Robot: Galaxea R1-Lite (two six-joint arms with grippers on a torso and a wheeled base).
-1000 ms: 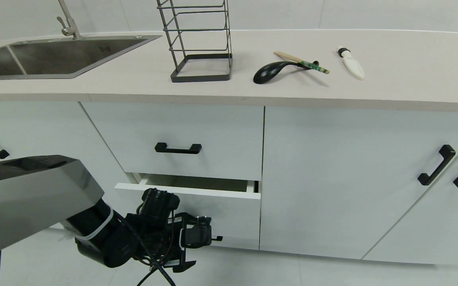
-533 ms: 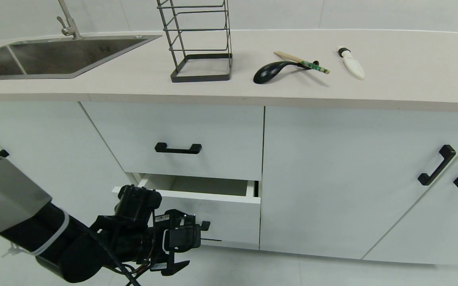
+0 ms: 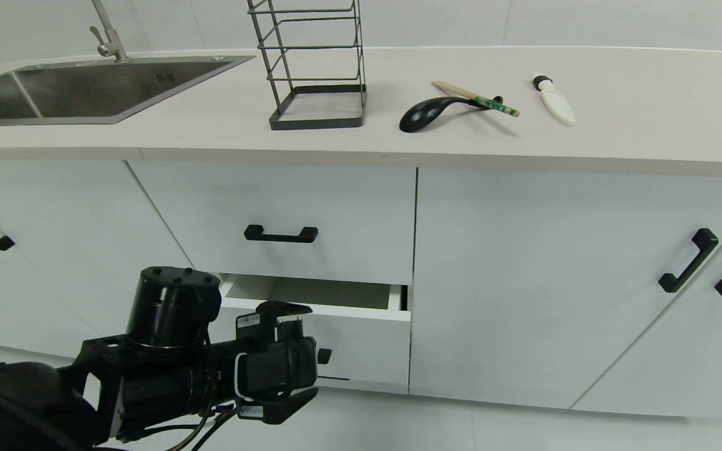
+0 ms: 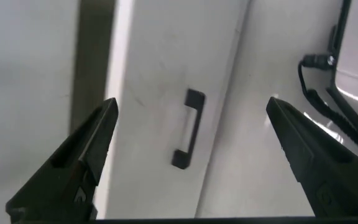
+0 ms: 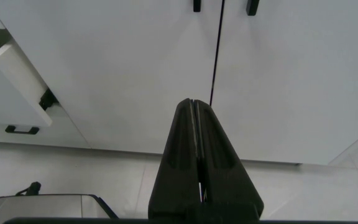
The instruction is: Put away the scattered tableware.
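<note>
The lower drawer [image 3: 336,309] of the cabinet is shown partly pulled out, and its pale interior can be seen from above. The left gripper [image 3: 311,351] is held directly in front of the drawer's front panel, low and towards its left half. Its fingers are spread wide and nothing is held between them. In the left wrist view the black drawer handle [image 4: 188,127] is framed between the two fingertips but is not touched by them.

The right gripper [image 5: 192,102] is pressed fully together with nothing held. It is pointed at the white cabinet doors [image 5: 278,68] to the right of the drawer.

The tableware is laid on the countertop [image 3: 618,131], above the drawer and to its right. A black spoon [image 3: 427,113] is placed nearest the drawer, with its bowl turned leftward. A pair of chopsticks [image 3: 475,98] is laid across the spoon's handle and touches it. A white utensil [image 3: 555,103] with a black collar is set apart, farthest to the right.

A black wire rack [image 3: 317,69] is stood on the countertop straight above the drawer. A steel sink [image 3: 85,88] with a tap [image 3: 105,31] is recessed above it and to the left. An upper drawer [image 3: 273,200] is seen shut immediately above the open one.
</note>
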